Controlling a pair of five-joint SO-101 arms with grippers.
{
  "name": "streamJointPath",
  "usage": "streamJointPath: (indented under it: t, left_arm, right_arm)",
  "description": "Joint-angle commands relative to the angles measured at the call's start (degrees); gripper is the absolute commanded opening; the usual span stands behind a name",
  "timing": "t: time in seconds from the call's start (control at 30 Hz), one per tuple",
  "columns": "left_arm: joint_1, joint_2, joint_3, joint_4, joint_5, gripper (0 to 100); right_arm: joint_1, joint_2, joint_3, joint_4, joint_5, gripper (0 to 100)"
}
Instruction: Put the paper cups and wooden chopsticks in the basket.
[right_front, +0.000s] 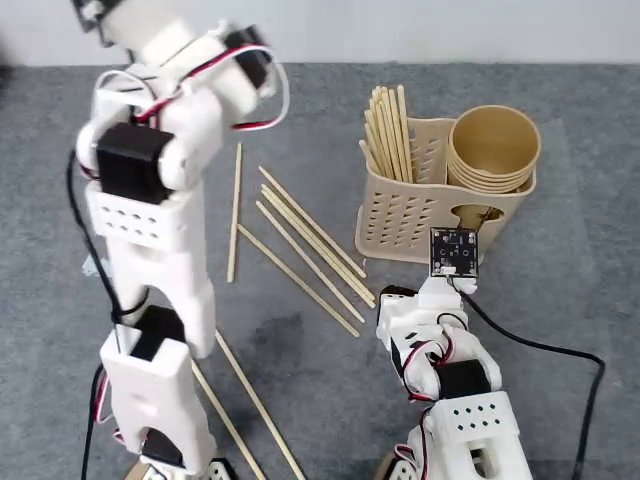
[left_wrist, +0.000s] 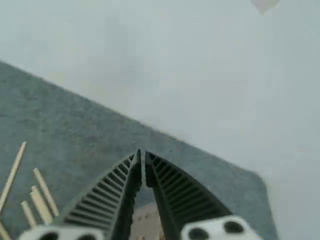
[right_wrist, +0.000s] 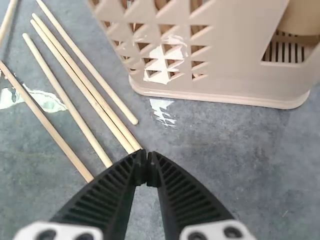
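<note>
In the high view, a beige perforated plastic basket (right_front: 400, 215) is seen on the grey mat (right_front: 580, 260). A stack of tan paper cups (right_front: 493, 150) is held in one compartment and a bundle of wooden chopsticks (right_front: 388, 125) stands in the other. Further loose chopsticks (right_front: 318, 245) lie scattered on the mat between the raised left arm (right_front: 150, 190) and the basket, and the right arm (right_front: 450, 370) is placed just in front of the basket. In the left wrist view, the left gripper (left_wrist: 141, 167) is shown with fingers pressed together, pointed towards the mat's far edge and a pale wall (left_wrist: 200, 60), with a few chopstick ends (left_wrist: 44, 190) near it. In the right wrist view, the right gripper (right_wrist: 146, 167) is shown closed on nothing, its tips just beside the near ends of the loose chopsticks (right_wrist: 95, 92), with the basket (right_wrist: 225, 55) beyond.
</note>
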Motion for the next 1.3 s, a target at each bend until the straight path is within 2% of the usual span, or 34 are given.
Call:
streamJointPath:
  t: [0.0,0.07,0.23,0.5,0.73,0.83,1.03,1.27]
  left_arm:
    - [-5.5,-4.0,-1.7,3.2,-6.0,2]
    - [-10.2,-4.1,-0.7,3.2,-8.9,1]
    - [-19.8,-5.5,7.1,3.3,-9.3,1]
    - [-30.7,-17.9,38.5,2.8,-19.0,1]
    - [-36.5,-25.1,62.5,1.4,-22.9,1]
    - [-37.2,-26.9,73.7,-3.1,-24.0,1]
    - [-37.0,-30.3,95.3,-18.3,-24.5,1]
    - [-36.8,-34.6,114.4,-33.8,-24.9,1]
  right_arm:
    - [0.2,-1.1,-0.8,-0.7,0.3,2.2]
    - [0.1,-1.1,-0.9,-0.7,2.5,2.3]
    - [-2.2,-1.1,-3.4,1.7,6.9,2.3]
    - [-10.2,-0.5,-19.7,18.7,13.4,2.3]
    - [-17.6,1.7,-28.2,22.0,20.9,2.3]
    - [-18.3,8.7,-32.2,22.0,21.7,2.3]
    - [-18.9,29.3,-43.8,22.3,22.0,2.3]
    - [-18.9,50.8,-58.9,22.5,29.1,3.9]
